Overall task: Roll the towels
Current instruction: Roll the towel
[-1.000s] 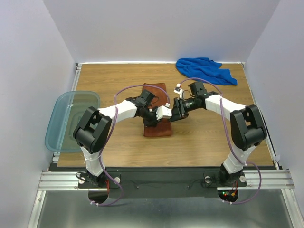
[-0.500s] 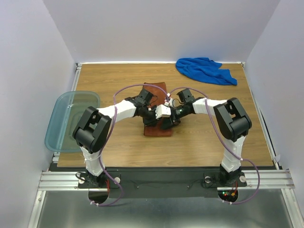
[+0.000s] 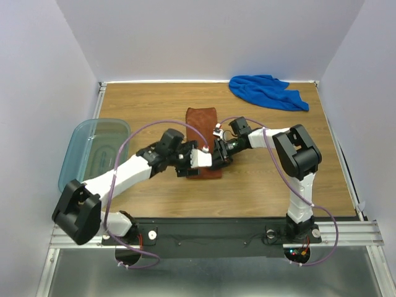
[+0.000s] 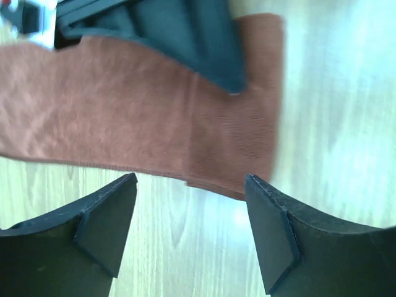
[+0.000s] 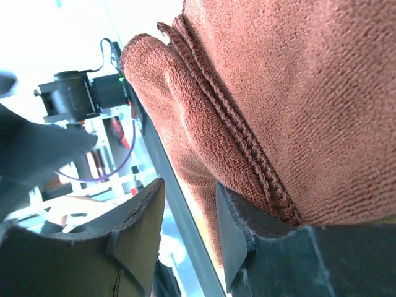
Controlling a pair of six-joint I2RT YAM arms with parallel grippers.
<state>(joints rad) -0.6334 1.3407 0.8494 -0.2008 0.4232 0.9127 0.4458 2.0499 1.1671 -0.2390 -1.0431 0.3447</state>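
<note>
Plain pale walls [image 3: 204, 37] on three sides; wood-grain table [image 3: 260, 185]; aluminium rail [image 3: 349, 233] along near edge.

The brown towel [image 3: 203, 124] is showing matt, fuzzy cloth with a corded hem, and the blue towel [image 3: 266, 91] is lying as soft, matt cloth. The table [image 3: 142, 105] is showing smooth wood grain that is catching a slight sheen. The bin [image 3: 80, 148] is glinting as glossy, translucent plastic. The left fingers [image 4: 105, 223] are looking like matt black plastic, the right fingers [image 5: 133, 247] likewise, with rough edges. The rail [image 3: 346, 233] is gleaming as bare ribbed metal.
</note>
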